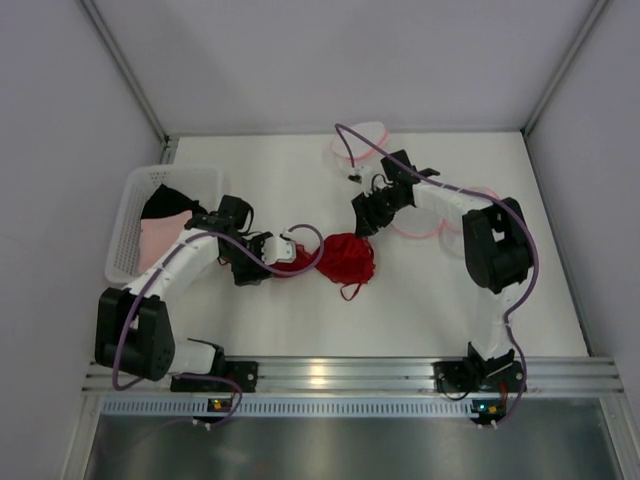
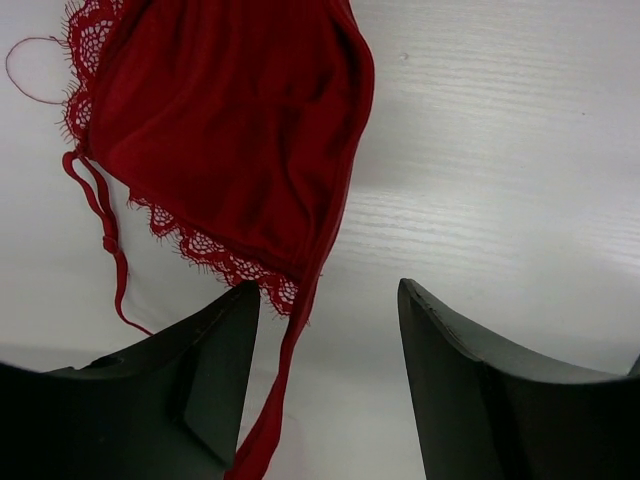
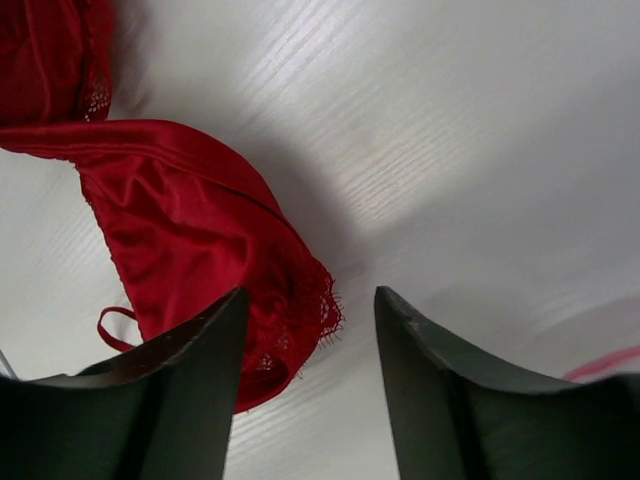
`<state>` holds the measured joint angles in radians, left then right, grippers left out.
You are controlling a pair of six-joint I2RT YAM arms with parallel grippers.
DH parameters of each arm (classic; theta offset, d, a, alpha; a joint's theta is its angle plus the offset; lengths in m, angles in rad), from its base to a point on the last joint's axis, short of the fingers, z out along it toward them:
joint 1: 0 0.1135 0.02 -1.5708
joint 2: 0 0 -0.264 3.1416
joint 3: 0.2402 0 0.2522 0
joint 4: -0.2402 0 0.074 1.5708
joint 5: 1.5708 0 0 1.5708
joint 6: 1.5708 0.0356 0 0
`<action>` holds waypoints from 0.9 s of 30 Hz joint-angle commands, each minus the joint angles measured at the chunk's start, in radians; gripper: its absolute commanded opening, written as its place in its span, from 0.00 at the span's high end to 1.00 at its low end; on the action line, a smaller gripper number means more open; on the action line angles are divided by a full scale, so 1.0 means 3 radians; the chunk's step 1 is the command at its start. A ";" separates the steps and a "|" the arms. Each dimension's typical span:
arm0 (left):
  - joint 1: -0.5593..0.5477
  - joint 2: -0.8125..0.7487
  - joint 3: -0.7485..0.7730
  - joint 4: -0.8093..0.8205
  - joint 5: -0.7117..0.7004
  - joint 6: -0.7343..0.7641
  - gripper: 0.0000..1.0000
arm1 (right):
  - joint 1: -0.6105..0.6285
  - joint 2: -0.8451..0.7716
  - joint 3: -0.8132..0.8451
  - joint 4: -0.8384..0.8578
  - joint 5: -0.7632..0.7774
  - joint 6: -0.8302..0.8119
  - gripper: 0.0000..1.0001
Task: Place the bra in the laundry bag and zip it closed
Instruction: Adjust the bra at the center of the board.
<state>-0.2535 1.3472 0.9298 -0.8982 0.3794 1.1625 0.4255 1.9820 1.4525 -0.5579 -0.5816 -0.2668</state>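
Since the bra [image 1: 348,260] lies bunched mid-worktop [image 1: 300,180], not yet bagged, both arms flank it, probably to lift it by both ends. Left end effector [image 1: 283,250]: jaws apart, a strap running beside one finger [image 2: 215,350], nothing clamped. Right end effector [image 1: 362,225]: jaws apart, the lace edge beside one finger [image 3: 200,360], not pinched. The laundry bag [image 1: 420,226] sits under the right arm. Count: one bra, two end effectors, one basket [image 1: 125,215]. Pink-trimmed mesh shows at two spots; one bag or two, can't tell.
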 commanded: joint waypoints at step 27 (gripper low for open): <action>-0.0280 -0.0569 0.0253 -0.0539 0.0432 -0.0668 1.00 | -0.0007 -0.0425 -0.0235 -0.0048 -0.0112 -0.0021 0.49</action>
<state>-0.3340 1.1629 0.9489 -0.9989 0.4408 1.0115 0.4229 1.8076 1.3243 -0.5892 -0.5953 -0.2764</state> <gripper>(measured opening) 0.049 0.501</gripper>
